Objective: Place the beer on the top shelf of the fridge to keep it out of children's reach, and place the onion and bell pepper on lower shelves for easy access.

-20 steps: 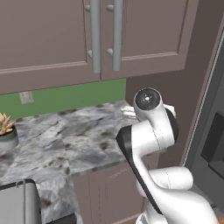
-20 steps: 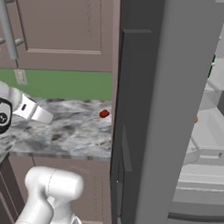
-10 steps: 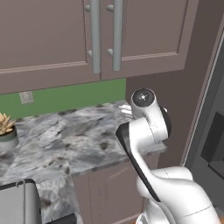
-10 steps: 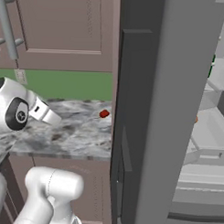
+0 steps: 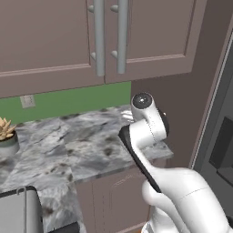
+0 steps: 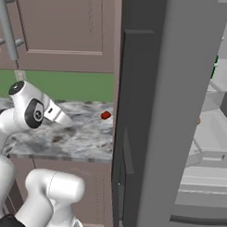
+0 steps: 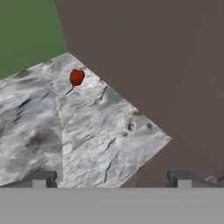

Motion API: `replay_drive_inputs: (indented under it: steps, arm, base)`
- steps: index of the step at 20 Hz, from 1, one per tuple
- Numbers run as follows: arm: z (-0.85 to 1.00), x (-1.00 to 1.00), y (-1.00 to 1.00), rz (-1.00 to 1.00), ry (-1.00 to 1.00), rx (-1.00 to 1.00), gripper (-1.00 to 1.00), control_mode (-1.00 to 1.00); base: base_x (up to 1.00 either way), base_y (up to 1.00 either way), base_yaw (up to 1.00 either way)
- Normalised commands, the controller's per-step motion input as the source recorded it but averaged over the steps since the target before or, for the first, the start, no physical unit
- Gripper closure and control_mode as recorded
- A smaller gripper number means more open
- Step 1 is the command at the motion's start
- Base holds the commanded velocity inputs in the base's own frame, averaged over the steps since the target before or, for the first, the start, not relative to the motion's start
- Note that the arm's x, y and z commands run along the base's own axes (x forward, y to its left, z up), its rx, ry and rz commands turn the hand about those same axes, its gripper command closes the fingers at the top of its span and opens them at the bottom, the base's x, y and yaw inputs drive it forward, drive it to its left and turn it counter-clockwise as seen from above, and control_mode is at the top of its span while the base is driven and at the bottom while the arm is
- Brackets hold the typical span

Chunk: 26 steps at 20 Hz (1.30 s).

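Grey-veined marble worktop (image 7: 92,131) is seen beneath the two-finger gripper (image 7: 111,178), whose jaws are spread wide and empty. Near the worktop's back corner, close to the green wall, the small glossy red bell pepper (image 7: 77,77) is lying, well apart from the gripper.

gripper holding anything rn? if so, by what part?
Nothing. The gripper is open with an empty gap, above the counter. The bell pepper sits untouched farther back by the wall.

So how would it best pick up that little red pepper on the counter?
Probably by its rounded middle, coming down from above. The bell pepper sits alone on the marble counter near the brown side wall, so a top approach avoids the wall. The claw is open.
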Motion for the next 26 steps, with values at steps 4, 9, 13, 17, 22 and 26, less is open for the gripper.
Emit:
replay_drive_inputs:
  steps: [4,9,13,17,22,26]
  arm:
    - [-0.13,0.52,-0.06,0.00,0.14,0.00,-1.00,-1.00]
    - [-0.15,0.48,-0.04,0.00,0.11,0.00,-1.00,-1.00]
    - [-0.27,0.46,0.00,0.00,0.01,0.00,-1.00,-1.00]
    - [-0.34,0.45,-0.06,0.00,0.00,0.00,-1.00,-1.00]
    - [-0.27,0.47,-0.11,0.00,0.00,0.00,-1.00,-1.00]
    - [-0.24,0.49,-0.15,0.00,0.00,0.00,-1.00,-1.00]
  base:
    - [0.00,0.00,0.00]
    - [0.00,0.00,0.00]
    - [0.00,0.00,0.00]
    - [0.00,0.00,0.00]
    - [0.00,0.00,0.00]
    - [0.00,0.00,0.00]
